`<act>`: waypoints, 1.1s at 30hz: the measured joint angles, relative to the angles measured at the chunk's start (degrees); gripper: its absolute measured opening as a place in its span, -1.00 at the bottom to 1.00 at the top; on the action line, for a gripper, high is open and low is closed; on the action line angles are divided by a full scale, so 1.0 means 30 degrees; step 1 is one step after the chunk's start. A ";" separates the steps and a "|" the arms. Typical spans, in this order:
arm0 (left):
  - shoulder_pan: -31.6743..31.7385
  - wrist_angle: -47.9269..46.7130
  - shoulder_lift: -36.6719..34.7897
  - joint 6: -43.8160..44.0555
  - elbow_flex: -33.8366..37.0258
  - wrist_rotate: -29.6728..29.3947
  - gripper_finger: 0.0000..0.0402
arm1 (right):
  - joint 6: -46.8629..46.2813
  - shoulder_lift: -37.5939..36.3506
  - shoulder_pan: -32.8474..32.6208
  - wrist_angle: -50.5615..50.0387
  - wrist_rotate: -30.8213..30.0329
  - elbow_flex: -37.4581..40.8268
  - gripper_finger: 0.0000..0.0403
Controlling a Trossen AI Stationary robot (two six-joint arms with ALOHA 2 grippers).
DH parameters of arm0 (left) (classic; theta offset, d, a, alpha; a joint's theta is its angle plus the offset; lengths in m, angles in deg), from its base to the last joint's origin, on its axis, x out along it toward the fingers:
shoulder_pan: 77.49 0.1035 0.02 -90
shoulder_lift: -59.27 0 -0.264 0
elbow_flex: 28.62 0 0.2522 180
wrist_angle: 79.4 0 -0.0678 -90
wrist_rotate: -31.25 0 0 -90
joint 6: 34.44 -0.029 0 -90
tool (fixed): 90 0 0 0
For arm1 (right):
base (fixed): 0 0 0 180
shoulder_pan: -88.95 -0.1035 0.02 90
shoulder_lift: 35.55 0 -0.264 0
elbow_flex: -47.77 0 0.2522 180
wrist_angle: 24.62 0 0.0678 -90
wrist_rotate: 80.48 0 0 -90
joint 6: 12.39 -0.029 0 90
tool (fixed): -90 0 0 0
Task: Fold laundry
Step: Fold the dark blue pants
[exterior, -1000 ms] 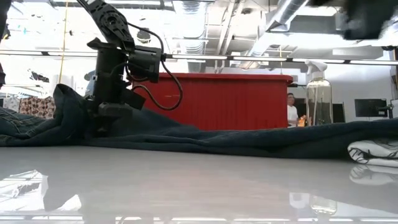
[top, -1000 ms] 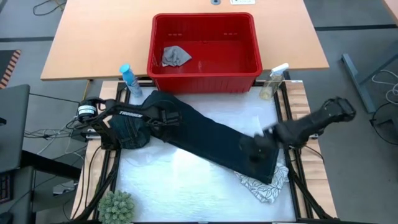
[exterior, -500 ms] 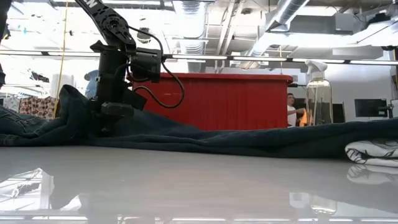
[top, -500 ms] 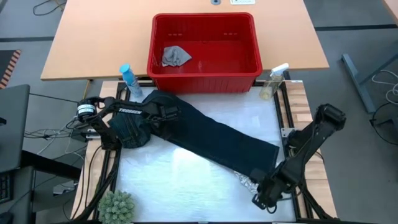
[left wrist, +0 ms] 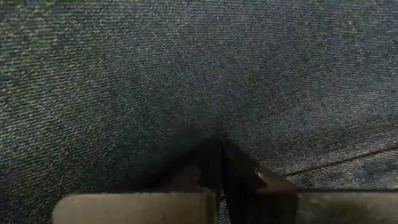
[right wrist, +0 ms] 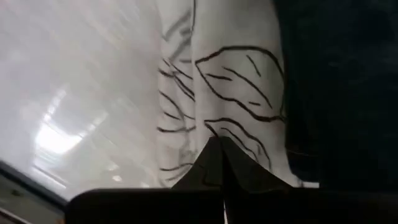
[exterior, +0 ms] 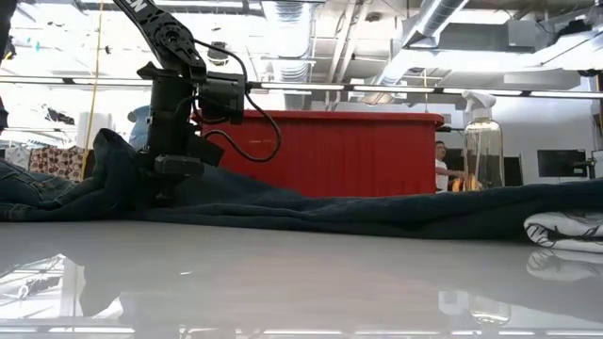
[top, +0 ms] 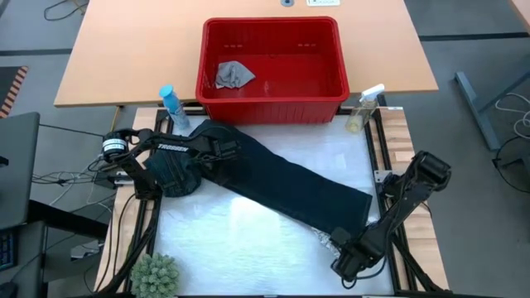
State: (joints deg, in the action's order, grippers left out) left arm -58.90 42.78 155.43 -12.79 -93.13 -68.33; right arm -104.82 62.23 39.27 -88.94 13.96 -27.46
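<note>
Jeans (top: 273, 178) — dark denim, spread diagonally on the white table (top: 240, 248) from its far left corner, by the red basket (top: 273, 58), toward the near right corner.

Left gripper (top: 217, 155) — fingers closed, pressed down into the jeans at their bunched waist end, near the table's far left corner.

Leaf-print cloth (right wrist: 217, 93) — white, grey leaves, lying partly under the jeans' leg end near the table's near right corner.

Right gripper (top: 338, 242) — fingers closed, tips at the leaf-print cloth; whether it pinches the fabric cannot be told.

Small grey cloth (top: 233, 74) — inside the red basket, left side.
</note>
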 joint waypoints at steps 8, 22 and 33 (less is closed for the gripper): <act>-0.0010 0.0083 0.0007 -0.0113 0.0000 -0.0038 -1.00 | 0.0643 0.1153 -0.0932 0.2035 0.3277 -0.0154 -0.93; -0.0022 0.0171 0.0007 -0.0464 0.0000 -0.0184 -1.00 | -0.1246 0.0092 -0.4165 0.1879 0.6197 -0.1375 -0.93; -0.0015 0.0372 0.0007 -0.0346 0.0000 -0.0024 -1.00 | -0.1484 -0.2508 -0.1863 -0.2699 -0.1185 -0.3461 -0.63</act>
State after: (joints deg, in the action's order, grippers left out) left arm -58.94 43.89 155.45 -13.83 -93.13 -68.40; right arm -109.27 54.70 33.68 -97.04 10.40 -37.85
